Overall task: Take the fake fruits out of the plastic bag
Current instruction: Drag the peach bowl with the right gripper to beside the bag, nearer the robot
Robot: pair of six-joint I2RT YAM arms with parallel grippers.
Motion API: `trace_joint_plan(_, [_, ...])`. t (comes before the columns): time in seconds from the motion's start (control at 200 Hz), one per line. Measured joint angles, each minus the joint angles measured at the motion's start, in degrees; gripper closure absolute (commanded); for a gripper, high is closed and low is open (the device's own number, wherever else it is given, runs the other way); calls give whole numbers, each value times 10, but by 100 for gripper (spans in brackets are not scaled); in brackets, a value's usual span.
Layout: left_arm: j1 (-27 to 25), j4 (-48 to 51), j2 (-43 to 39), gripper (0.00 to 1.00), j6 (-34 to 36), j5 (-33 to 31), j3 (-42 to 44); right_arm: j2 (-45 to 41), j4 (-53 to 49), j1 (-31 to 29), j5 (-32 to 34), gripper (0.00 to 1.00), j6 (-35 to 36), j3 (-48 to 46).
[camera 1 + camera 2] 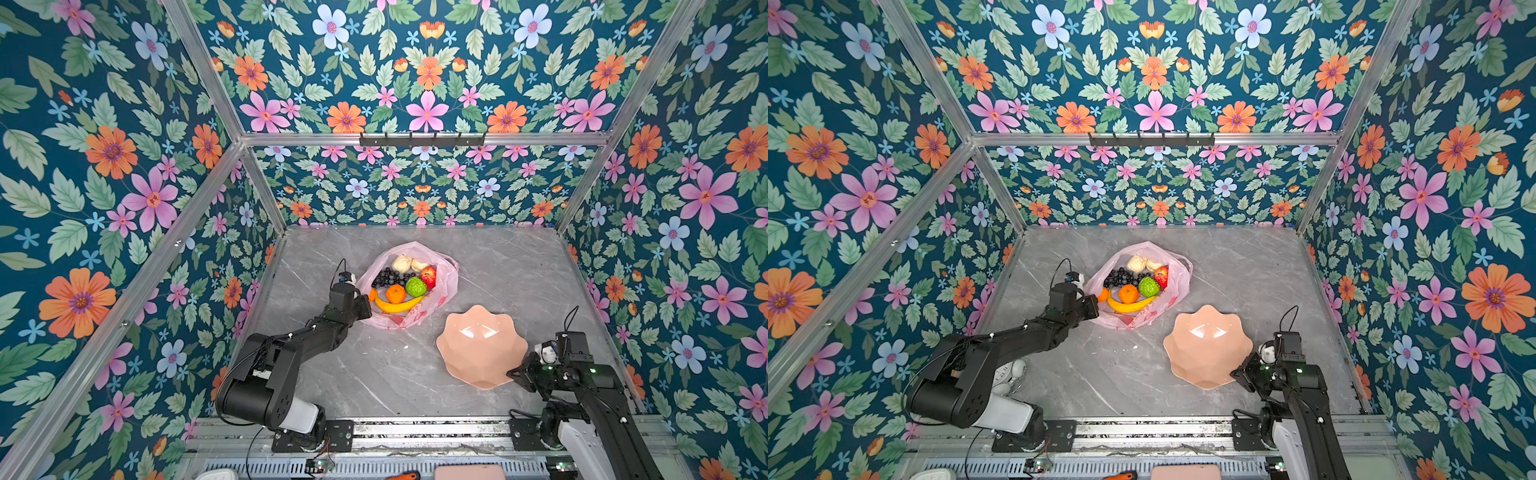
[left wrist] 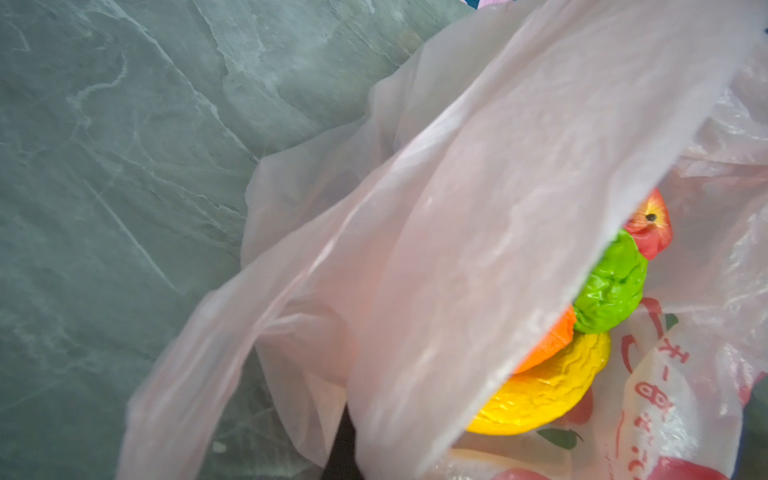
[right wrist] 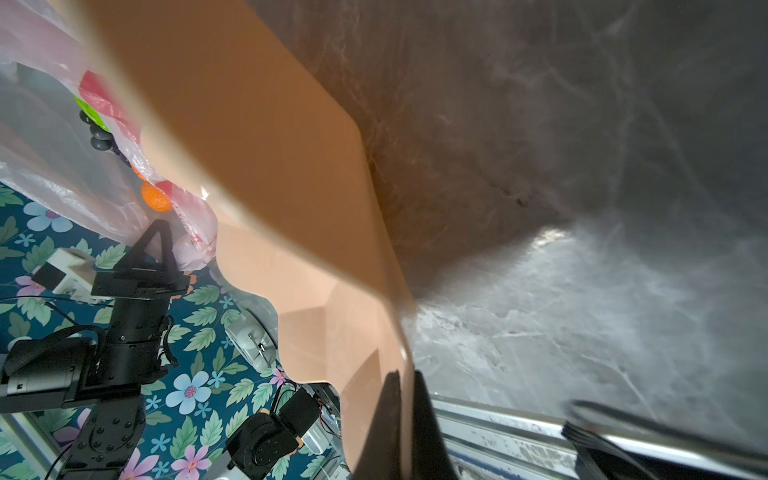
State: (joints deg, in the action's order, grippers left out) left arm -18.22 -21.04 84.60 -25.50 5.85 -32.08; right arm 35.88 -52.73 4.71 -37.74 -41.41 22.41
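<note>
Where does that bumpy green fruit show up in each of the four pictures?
Top views: bumpy green fruit inside the plastic bag, beside the orange.
Left wrist: mid-right, under a bag flap.
Right wrist: sliver, upper left.
Shared landmark: the orange.

Both top views: high above the front edge, looking down over the whole counter [image 1: 374, 374], sharing bag, bowl and both arms. Left wrist: close on the plastic bag [image 2: 498, 187]. Right wrist: pressed against the bowl [image 3: 257, 145] rim, facing across toward the left arm
</note>
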Motion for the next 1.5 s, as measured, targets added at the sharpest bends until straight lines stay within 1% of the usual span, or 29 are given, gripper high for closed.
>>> trace_joint_plan(0.16, [0, 0, 4, 100, 2, 0, 0, 0, -9, -2, -13, 100, 7, -7])
trace_joint_plan(0.35, [0, 0, 9, 100, 2, -1, 0, 23, -23, -8, -14, 100, 20, 4])
trace_joint_plan(0.55, [0, -2, 11, 100, 2, -1, -2, 51, -18, -44, 1, 100, 14, 7])
trace_joint_plan(0.64, [0, -2, 11, 100, 2, -1, -2, 51, -16, -46, 17, 93, 15, 12])
trace_joint_plan(0.72, [0, -2, 10, 100, 2, -1, -2, 43, -21, -48, 42, 83, 13, 23])
trace_joint_plan(0.81, [0, -2, 9, 100, 2, -1, -2, 38, -31, -48, 79, 76, 10, 35])
trace_joint_plan(0.88, [0, -1, 7, 100, 2, -1, -2, 41, -40, -48, 93, 68, 5, 42])
trace_joint_plan(1.14, [0, -1, 7, 100, 2, -1, -2, 51, -58, -48, 130, 49, -2, 71])
trace_joint_plan(1.19, [0, -1, 7, 100, 2, -1, -2, 51, -63, -49, 138, 41, -2, 77])
trace_joint_plan(1.245, [0, -1, 7, 100, 2, -1, -2, 48, -71, -49, 148, 36, -4, 86])
trace_joint_plan(1.425, [0, -1, 9, 100, 2, 0, -5, 16, -99, -51, 200, 34, -19, 122])
trace_joint_plan(1.5, [0, -1, 9, 100, 2, 0, -5, 19, -101, -53, 220, 34, -26, 137])
